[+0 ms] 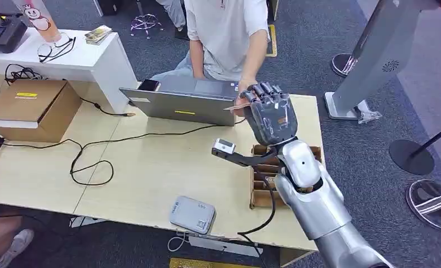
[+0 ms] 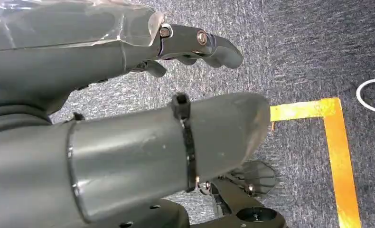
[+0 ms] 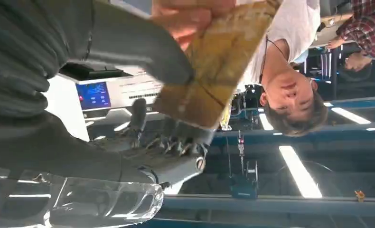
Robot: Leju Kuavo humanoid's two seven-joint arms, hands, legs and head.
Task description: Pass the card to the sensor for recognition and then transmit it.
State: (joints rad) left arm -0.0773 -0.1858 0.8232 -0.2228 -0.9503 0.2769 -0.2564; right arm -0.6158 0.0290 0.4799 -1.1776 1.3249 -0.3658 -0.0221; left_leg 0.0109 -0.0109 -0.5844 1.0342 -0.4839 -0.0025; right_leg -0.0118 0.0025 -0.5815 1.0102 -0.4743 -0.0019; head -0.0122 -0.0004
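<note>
Reaching over the tabletop (image 1: 151,167) toward the seated person (image 1: 224,28), right hand (image 1: 271,114) pinches the card (image 3: 214,71), its long axis pointing at their fingers. Sensor (image 1: 192,214) lies behind, nearer the robot. Left hand (image 2: 128,118) holds nothing, fingers loosely apart.

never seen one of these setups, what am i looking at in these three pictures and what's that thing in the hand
This is a humanoid robot with silver arms and many-fingered hands. The head view looks down from high on its body at a wooden table. On it lie a grey laptop, a grey sensor box, a black cable and a slotted cardboard holder.

The right hand is raised towards a seated person. The right wrist view, taken from a camera behind that hand and turned upside down, shows a yellowish card between the robot's thumb and fingers, with the person's fingers at its far end.

The left wrist view shows the left hand hanging over grey carpet, holding nothing.
</note>
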